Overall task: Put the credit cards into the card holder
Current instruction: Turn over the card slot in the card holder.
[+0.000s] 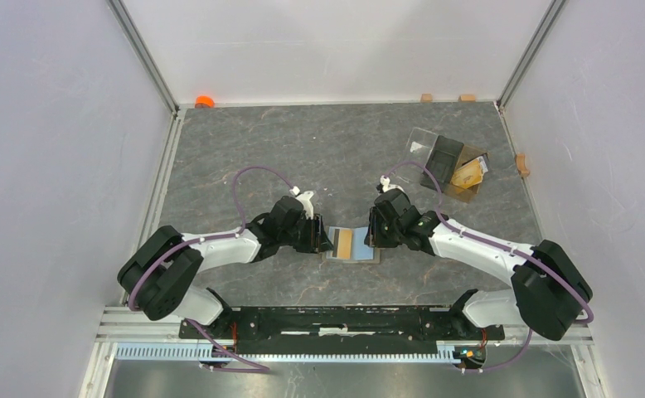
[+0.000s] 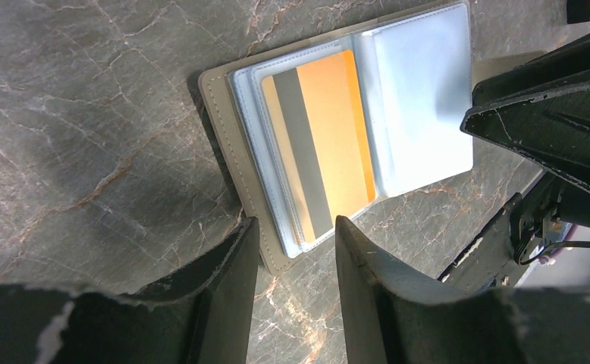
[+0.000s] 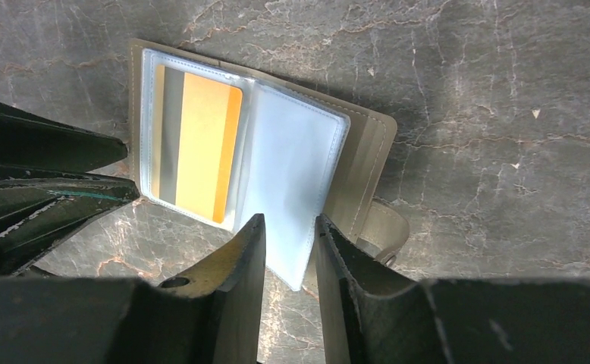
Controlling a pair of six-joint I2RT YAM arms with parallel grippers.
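The card holder lies open on the table between my two grippers, olive edge outward and tab flap on its right side. One orange credit card with a grey stripe sits inside a clear sleeve on the left half. A pale blue-grey sleeve page stands partly lifted. My right gripper is open, with that page's lower corner between its fingers. My left gripper is open at the holder's near left corner, holding nothing. More tan cards lie in the clear box.
The clear plastic box with a dark compartment stands at the back right. An orange object and small wooden blocks sit along the back wall, another block by the right wall.
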